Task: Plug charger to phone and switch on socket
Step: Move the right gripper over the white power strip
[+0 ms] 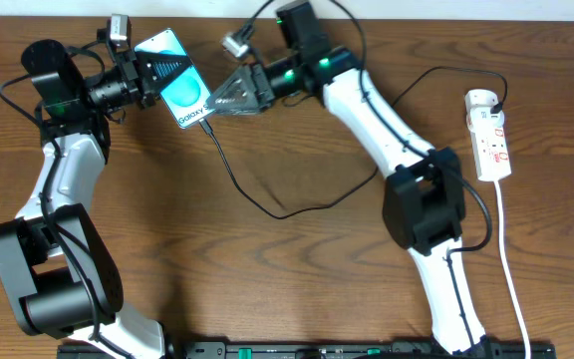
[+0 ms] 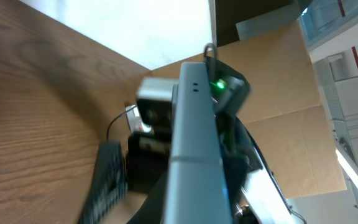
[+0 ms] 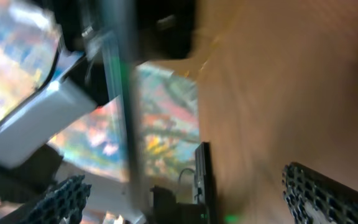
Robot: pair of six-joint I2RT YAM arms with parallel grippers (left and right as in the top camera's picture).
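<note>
The left hand (image 1: 159,72) is closed on the phone (image 1: 182,95) and holds it above the far left part of the bench (image 1: 297,289), with the teal screen facing up and the black "Galaxy" lettering readable from overhead. In the left wrist view the phone (image 2: 194,137) shows edge-on as a pale metal strip running up the middle of the frame. The right hand (image 1: 219,100) sits just beside the phone's lower end with its 2 fingers spread wide. The right wrist view is badly blurred, but the dark ribbed fingers (image 3: 73,196) stand far apart at the bottom corners. The black charger cable (image 1: 257,204) meets the phone at its lower edge, close to the right hand. From these pictures I cannot tell whether the tip is fully seated. From there the cable drops toward the middle of the bench, curves back up past the right arm and reaches the top end of the socket (image 1: 490,135). The socket lies flat near the right edge, well apart from both hands, its white cord (image 1: 511,269) trailing toward the near edge. Its red switch marks are too small to show whether it is on.
</note>
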